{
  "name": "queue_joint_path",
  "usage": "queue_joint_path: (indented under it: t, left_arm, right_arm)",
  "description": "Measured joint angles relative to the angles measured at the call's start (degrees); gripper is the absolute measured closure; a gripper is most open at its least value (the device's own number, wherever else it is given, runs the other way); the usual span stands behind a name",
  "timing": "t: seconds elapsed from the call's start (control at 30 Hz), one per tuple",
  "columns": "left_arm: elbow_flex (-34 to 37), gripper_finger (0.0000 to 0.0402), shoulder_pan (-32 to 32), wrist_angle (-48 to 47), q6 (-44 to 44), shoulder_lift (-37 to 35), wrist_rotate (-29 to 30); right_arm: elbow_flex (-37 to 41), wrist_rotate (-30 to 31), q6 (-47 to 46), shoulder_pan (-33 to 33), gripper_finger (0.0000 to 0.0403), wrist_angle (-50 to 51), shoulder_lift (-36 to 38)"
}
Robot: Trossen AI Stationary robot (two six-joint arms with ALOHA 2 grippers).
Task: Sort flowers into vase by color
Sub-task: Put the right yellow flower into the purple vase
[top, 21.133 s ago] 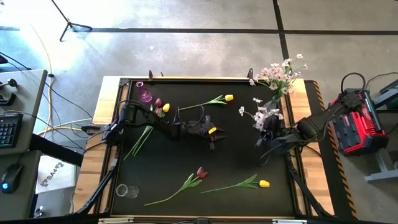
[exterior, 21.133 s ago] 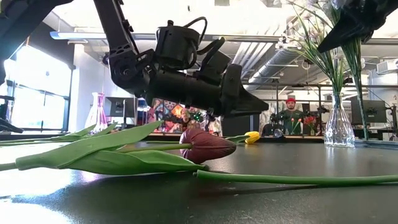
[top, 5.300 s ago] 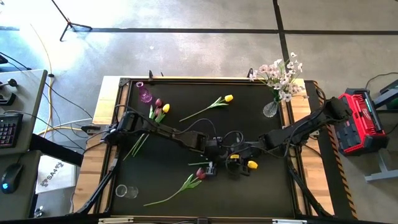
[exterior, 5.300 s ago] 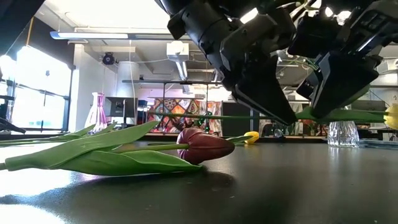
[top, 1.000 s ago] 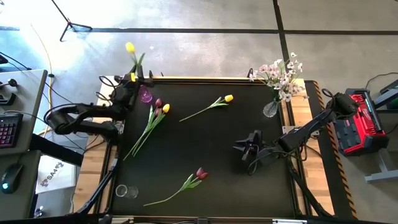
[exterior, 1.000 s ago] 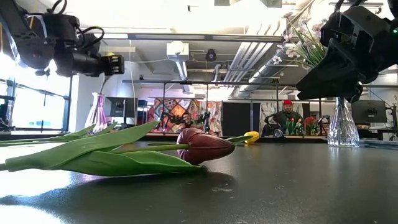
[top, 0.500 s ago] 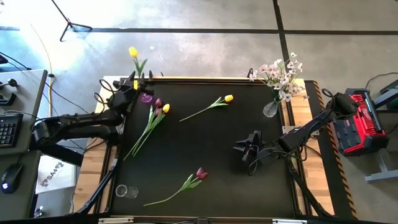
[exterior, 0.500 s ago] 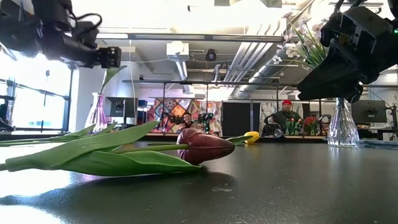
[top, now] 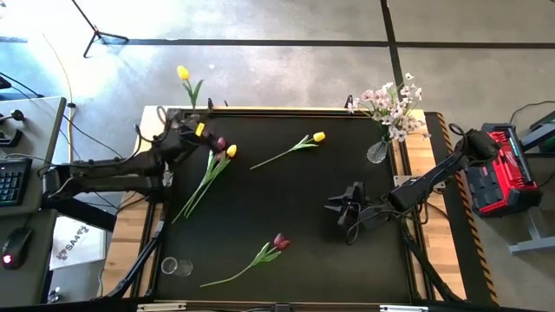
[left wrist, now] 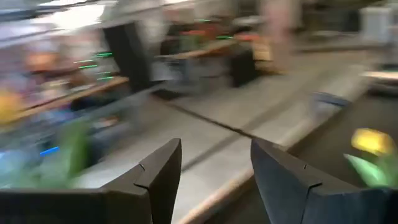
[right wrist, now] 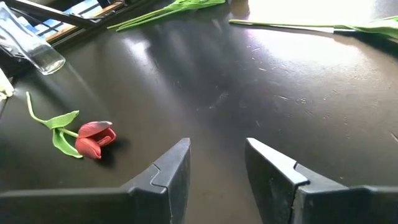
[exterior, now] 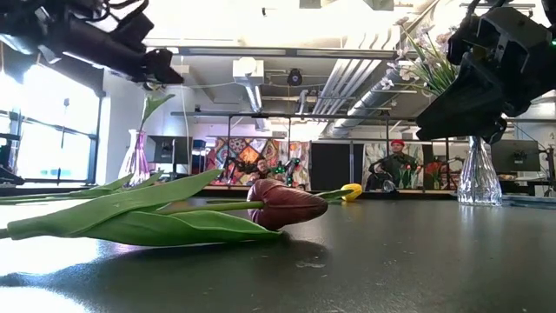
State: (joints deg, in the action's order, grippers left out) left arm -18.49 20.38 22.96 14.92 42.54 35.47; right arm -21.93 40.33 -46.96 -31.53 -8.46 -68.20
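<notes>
The flowers were counted as three yellow tulips, two dark red tulips and one bunch of pale pink-white sprays (top: 390, 102), all with long green stems and smooth, plastic-looking leaves. The sprays stood in the clear vase (top: 376, 152), a ribbed glass piece at the far right edge of the black table (top: 286, 186), whose shiny top had a wooden border. Far to the left of the clear vase, at the opposite far corner, one yellow tulip (top: 182, 73) stood upright, and in the low view its stem ran down into a narrow purple vase (exterior: 136, 156). The left gripper (left wrist: 216, 143) hung just beside that stem, its jaws released and nothing between them. Slightly nearer than that corner, a dark red tulip (top: 220, 143) and a yellow one (top: 231, 151) lay together, stems side by side. Another yellow tulip (top: 318, 137) lay alone just left of the clear vase. The second dark red tulip (top: 280, 240) lay well apart from the clear vase, toward the near edge, and a small clear glass (top: 178, 266) stood upright at the near left corner. The right gripper (right wrist: 217, 142) hovered low over the table, nearer than the clear vase and a little left of it, jaws spread and empty. Between this gripper and the paired tulips the table top was wide and bare.
</notes>
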Motion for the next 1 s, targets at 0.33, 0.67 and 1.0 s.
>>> queue_joint_path:
  t: [0.33, 0.67, 1.0]
  left_arm:
    - [-7.54, 0.022, 0.93, -7.06, -9.71, 15.51, -22.26]
    - [-27.66, 0.022, 0.98, -7.73, -11.92, 44.92, -33.14]
    - [-46.55, 0.022, 1.38, -20.99, -12.84, 64.54, -33.33]
  right_arm:
    - [0.0, -1.69, 2.21, 0.0, 0.0263, -4.06, 0.0]
    - [0.0, -8.64, -4.94, -0.08, 0.0263, 0.57, 0.0]
    - [0.0, -7.73, -11.74, -3.57, 0.0263, 5.45, 0.0]
